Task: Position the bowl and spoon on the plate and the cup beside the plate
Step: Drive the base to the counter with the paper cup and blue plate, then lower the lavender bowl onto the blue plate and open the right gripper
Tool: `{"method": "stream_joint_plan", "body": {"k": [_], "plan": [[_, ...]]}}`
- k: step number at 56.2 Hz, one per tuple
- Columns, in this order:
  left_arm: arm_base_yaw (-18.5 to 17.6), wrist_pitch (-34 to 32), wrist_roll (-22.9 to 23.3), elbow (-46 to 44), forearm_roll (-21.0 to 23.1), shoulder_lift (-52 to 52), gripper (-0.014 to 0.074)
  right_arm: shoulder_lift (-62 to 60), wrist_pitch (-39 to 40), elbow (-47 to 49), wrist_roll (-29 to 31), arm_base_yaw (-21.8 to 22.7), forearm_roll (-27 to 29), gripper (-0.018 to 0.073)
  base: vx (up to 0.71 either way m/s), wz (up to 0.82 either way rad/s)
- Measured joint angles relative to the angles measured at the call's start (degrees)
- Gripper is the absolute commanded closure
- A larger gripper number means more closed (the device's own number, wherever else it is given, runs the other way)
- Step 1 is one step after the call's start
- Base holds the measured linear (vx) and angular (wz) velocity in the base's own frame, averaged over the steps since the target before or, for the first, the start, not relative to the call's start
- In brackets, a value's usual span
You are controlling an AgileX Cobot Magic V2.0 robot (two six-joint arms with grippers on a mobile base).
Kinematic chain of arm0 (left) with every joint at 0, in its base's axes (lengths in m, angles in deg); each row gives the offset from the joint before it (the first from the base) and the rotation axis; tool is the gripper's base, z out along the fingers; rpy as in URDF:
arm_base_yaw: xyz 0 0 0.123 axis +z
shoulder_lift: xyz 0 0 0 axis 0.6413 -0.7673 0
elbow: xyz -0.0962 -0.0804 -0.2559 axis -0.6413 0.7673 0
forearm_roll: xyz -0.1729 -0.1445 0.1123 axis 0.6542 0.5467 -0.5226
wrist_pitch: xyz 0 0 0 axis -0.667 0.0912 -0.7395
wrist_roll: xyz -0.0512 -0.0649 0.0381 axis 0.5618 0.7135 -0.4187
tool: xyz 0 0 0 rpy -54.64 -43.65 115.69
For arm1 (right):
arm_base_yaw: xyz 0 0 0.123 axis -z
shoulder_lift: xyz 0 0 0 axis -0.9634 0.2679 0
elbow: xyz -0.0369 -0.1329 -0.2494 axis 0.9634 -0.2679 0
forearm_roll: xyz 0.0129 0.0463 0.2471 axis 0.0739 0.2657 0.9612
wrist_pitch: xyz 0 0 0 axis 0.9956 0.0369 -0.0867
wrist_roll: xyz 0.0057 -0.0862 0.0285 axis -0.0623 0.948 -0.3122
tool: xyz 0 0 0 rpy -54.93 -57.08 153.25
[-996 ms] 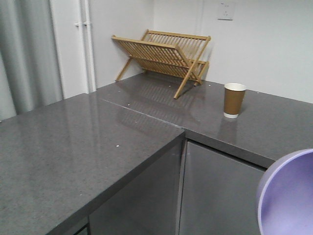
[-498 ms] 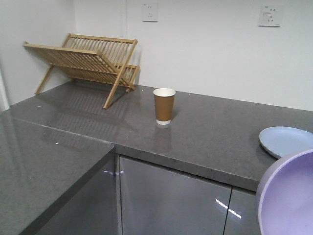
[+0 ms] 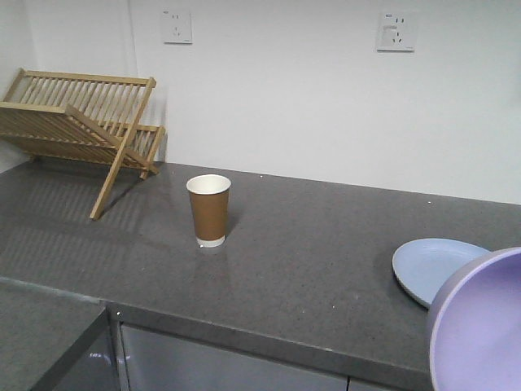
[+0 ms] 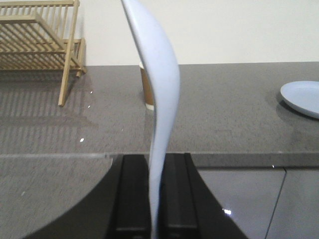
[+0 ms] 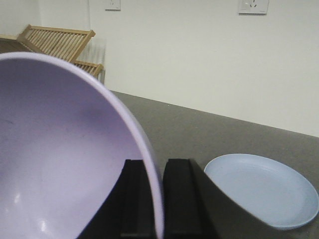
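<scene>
Because both pieces must end on the plate [image 3: 435, 265], each arm carries one: the right fingers [image 5: 133, 199] are clenched on the rim of the bowl [image 5: 60, 149], held tilted just before the plate, and the left fingers [image 4: 133, 189] pinch the spoon [image 4: 160, 74] upright, to the plate's left. The cup [image 3: 209, 208] stands on the tabletop [image 3: 326, 244], well left of the plate, not yet beside it.

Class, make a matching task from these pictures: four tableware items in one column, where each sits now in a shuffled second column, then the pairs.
1 bowl
2 spoon
3 plate
4 cup

A flat on the counter
B clamped in the right gripper
C upright on the counter
D clamped in the left gripper

Pairs: 1-B, 2-D, 3-A, 4-C.
</scene>
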Motion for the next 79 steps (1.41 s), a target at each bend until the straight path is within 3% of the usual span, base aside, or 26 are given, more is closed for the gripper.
{"method": "stream_joint_plan", "body": {"k": [44, 79], "plan": [[0.0, 0.0, 0.0, 0.05, 0.0, 0.0, 0.06, 0.0, 0.0, 0.0, 0.0, 0.0, 0.0, 0.0568, 0.29, -0.29], [0.0, 0.0, -0.04, 0.05, 0.0, 0.0, 0.06, 0.0, 0.0, 0.0, 0.0, 0.0, 0.0, 0.0568, 0.11, -0.03]]}}
